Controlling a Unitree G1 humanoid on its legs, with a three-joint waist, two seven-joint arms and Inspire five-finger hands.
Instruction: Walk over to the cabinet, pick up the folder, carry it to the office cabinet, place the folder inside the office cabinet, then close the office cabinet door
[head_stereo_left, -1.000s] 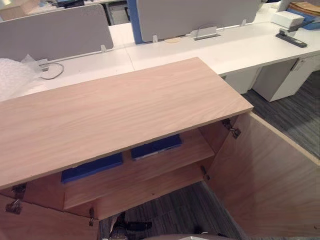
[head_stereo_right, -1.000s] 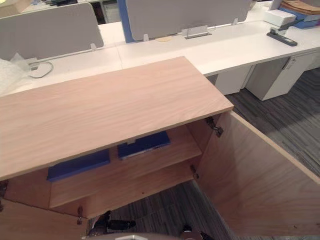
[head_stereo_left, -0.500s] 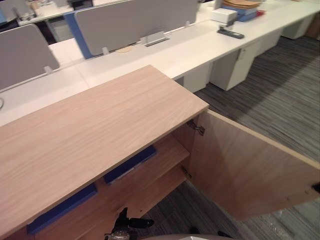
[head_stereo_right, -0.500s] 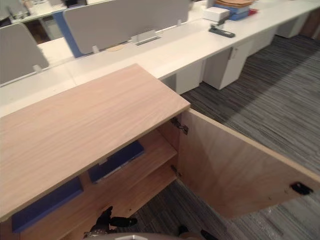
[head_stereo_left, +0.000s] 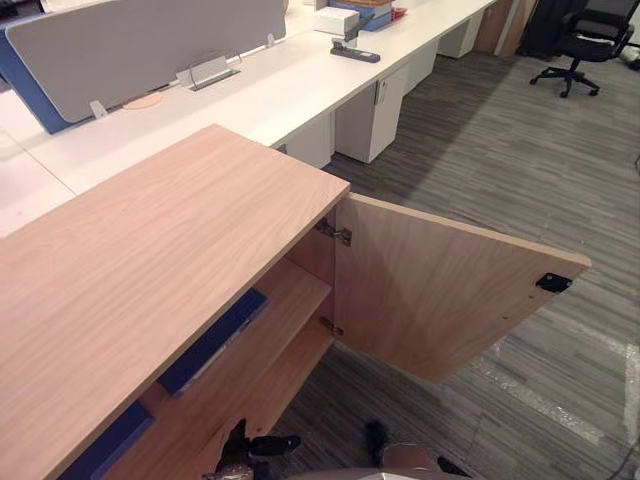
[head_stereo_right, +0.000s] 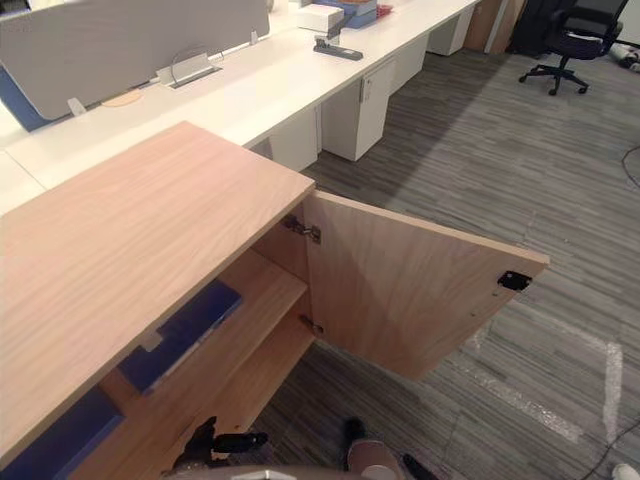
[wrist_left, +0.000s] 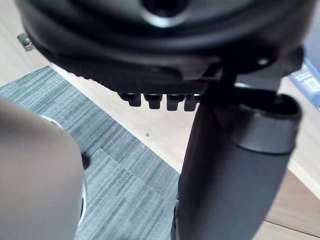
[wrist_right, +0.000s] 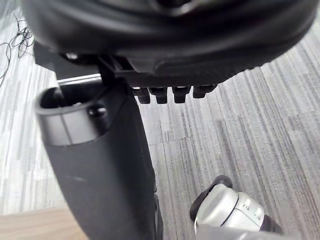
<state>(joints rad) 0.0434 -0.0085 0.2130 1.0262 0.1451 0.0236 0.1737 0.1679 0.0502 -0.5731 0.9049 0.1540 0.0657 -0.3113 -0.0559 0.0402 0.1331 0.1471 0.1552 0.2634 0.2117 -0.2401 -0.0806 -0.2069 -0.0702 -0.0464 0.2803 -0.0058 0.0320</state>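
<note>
Folder (head_stereo_right: 185, 330) lying flat on shelf (head_stereo_right: 258, 298), beyond relaxed, empty left fingers (wrist_left: 160, 101) and right fingers (wrist_right: 165, 94); probably handling light, stiff; pinching near edge.

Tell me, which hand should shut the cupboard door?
Right. The open cabinet door swings out on the robot's right side, and the right hand hangs empty over the carpet there.

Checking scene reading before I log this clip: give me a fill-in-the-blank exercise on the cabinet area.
1. The cabinet door stands ___.
2. The folder nearer that door, on the upper shelf, is ___ in colour.
3. The office chair on the carpet is ___ in colour.
Missing words: open; blue; black.
</note>
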